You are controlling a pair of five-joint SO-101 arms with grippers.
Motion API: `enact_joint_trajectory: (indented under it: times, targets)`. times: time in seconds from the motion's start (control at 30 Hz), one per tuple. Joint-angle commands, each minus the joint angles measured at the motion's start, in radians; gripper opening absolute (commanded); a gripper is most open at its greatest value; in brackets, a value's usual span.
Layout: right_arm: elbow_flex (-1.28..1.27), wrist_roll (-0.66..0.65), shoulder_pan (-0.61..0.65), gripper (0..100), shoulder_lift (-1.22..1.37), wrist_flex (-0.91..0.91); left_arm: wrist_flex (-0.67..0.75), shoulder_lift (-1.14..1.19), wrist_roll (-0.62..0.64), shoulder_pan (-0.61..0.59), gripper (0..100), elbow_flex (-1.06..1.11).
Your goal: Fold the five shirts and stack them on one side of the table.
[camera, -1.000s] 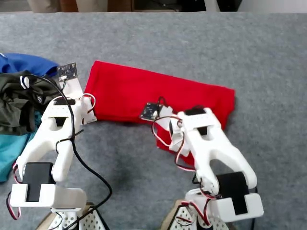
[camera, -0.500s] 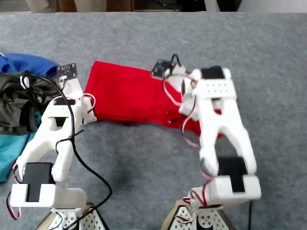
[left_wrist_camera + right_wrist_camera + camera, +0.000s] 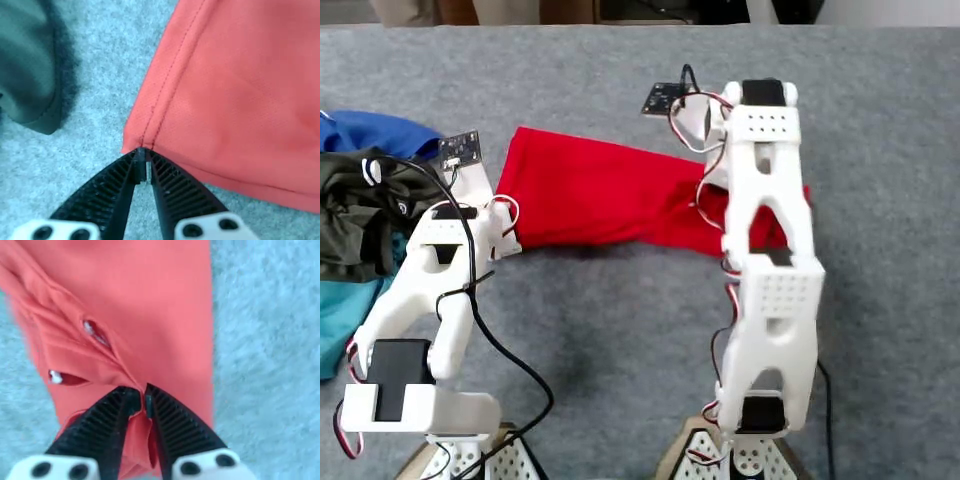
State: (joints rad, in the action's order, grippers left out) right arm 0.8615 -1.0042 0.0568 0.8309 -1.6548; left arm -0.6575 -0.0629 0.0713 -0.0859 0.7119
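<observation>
- Fabric first: the soft red knit shirt (image 3: 590, 195) looks light and limp. It will likely sag, crease and drag on the fuzzy grey tabletop (image 3: 620, 340). I judge it best held at hems and corners and kept gently taut between two holds.
- In the high view it lies across the middle of the tabletop, running from about 10 o'clock to 3 o'clock. Its 3 o'clock end is bunched up under the right arm.
- The left arm's fingers (image 3: 142, 161) are pinched tight on the shirt's stitched 8 o'clock corner, low against the tabletop.
- The right arm's fingers (image 3: 139, 396) are clamped on a gathered fold of the red cloth, with wrinkles spreading from the bite.
- Count: one red shirt is being worked on. A loose heap at the 9 o'clock edge holds one blue shirt (image 3: 370, 130), one dark olive shirt (image 3: 350, 215) and one teal shirt (image 3: 338, 310).
- That makes four shirts visible; whether a fifth is buried in the heap cannot be told.
- Two arms are at work, one at each end of the red shirt.
</observation>
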Motion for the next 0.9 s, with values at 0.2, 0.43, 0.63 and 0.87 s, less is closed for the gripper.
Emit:
enact_joint_trajectory:
  times: [0.2,0.43,0.63,0.87]
  targets:
    - [0.389,-0.026,-0.036,28.3,0.15,-0.029,-0.008,-0.004,-0.006,-0.006,2,-0.043]
    - [0.553,-0.014,-0.053,23.9,0.148,-0.132,-0.008,-0.004,-0.006,-0.006,2,-0.041]
    - [0.559,0.026,-0.065,20.5,0.148,-0.132,-0.008,-0.004,-0.006,-0.005,2,-0.041]
    - [0.472,0.021,-0.001,17.9,0.131,-0.135,-0.008,-0.004,-0.006,-0.005,2,-0.041]
